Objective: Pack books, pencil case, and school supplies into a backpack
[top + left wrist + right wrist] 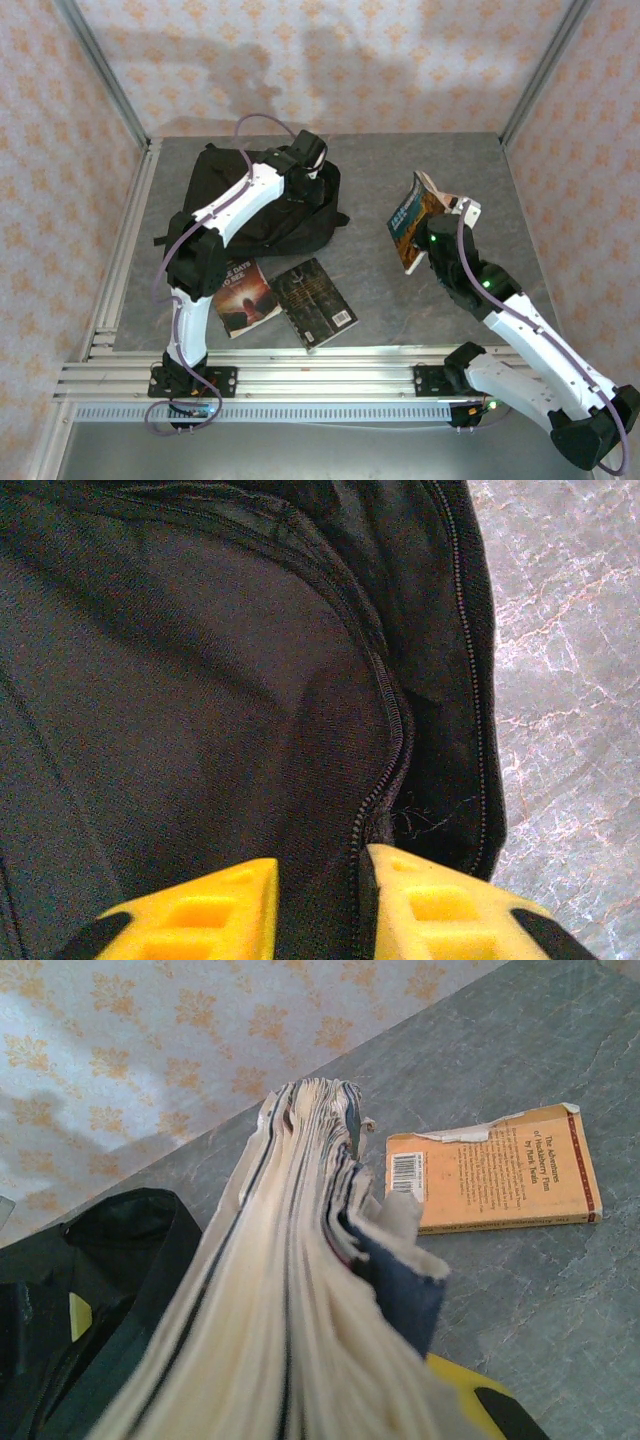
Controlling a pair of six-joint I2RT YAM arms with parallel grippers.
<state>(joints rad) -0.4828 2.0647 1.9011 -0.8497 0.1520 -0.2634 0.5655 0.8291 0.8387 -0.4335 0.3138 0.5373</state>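
The black backpack (pixel 262 205) lies at the back left of the table. My left gripper (pixel 303 185) is down on its top; in the left wrist view the yellow fingers (pixel 215 910) stand close together with a fold of backpack (pixel 200 680) fabric and the zip edge (pixel 385 740) lying loose between them. My right gripper (pixel 432 240) is shut on the blue-and-orange book (pixel 412 218), held up on edge; its fanned pages (pixel 290 1290) hide all but one finger (pixel 470 1385). Two more books, a dark reddish one (pixel 245 295) and a black-grey one (pixel 313 302), lie flat in front. The pencil case is out of view.
A thin orange booklet (pixel 490 1170) with a torn edge lies flat on the grey table (pixel 560 1290) beyond the held book. Patterned walls (pixel 330 70) and metal frame posts close in the table. The aluminium rail (pixel 330 375) runs along the near edge.
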